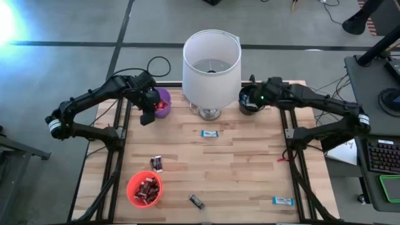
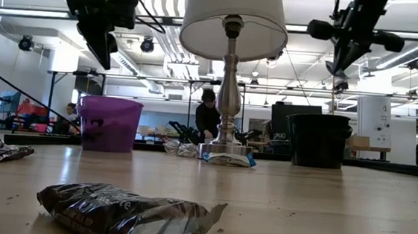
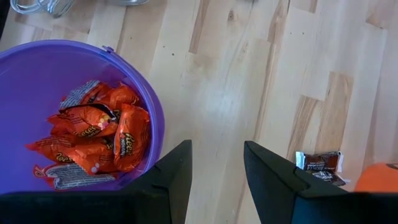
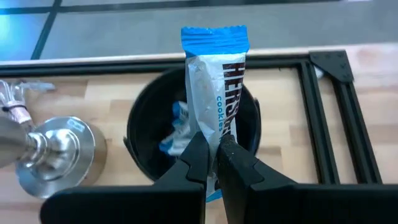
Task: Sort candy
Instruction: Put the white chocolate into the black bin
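We are holding our right hand (image 4: 211, 149) above the black cup (image 4: 140, 134) at the surface's far right, pinching a blue-and-white candy bar (image 4: 214, 81) upright over it (more blue wrappers are lying inside). Our left hand (image 3: 216, 171) is hanging beside the purple cup (image 3: 25, 68), its fingers parted narrowly and gripping nothing; orange-wrapped candy (image 3: 93, 134) is filling that cup. Loose bars are lying across the wooden surface (image 1: 250, 162): one blue (image 1: 209, 133) near the lamp (image 1: 211, 62), another blue (image 1: 283, 200) at the near right, dark ones (image 1: 156, 163) by the red cup (image 1: 132, 187).
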{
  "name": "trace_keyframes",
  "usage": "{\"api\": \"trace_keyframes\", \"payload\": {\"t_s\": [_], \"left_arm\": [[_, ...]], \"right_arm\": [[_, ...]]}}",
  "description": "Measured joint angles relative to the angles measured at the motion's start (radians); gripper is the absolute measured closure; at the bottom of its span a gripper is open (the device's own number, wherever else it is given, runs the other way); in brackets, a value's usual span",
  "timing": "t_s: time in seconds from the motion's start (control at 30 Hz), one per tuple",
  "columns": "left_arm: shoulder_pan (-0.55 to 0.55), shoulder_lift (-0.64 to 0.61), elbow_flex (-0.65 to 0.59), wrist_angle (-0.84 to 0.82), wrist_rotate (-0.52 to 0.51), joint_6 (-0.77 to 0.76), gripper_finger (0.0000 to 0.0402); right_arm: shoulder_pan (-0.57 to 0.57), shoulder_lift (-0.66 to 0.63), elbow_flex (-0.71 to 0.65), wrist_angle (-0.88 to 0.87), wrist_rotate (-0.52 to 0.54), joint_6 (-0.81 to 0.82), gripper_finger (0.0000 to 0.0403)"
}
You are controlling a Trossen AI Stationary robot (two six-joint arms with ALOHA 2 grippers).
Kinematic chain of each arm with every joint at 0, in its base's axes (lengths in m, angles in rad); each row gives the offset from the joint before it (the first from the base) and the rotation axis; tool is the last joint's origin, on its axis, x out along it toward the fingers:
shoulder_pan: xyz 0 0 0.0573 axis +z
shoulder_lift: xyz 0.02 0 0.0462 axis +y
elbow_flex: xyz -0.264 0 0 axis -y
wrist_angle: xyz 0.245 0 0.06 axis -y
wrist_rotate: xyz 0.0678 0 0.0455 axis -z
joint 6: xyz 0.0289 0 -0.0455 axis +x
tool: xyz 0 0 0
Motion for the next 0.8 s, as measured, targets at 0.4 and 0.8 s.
{"api": "trace_keyframes", "payload": {"t_s": [0.4, 0.8], "left_arm": [[0.000, 0.000, 0.000, 0.007, 0.000, -0.001, 0.0274], [0.000, 0.000, 0.000, 0.026, 0.000, -0.011, 0.0274]], "right_arm": [[-0.237, 0.000, -0.073, 0.230, -0.227, -0.267, 0.0390], [-0.275, 0.037, -0.086, 0.237, -0.300, -0.335, 0.0390]]}}
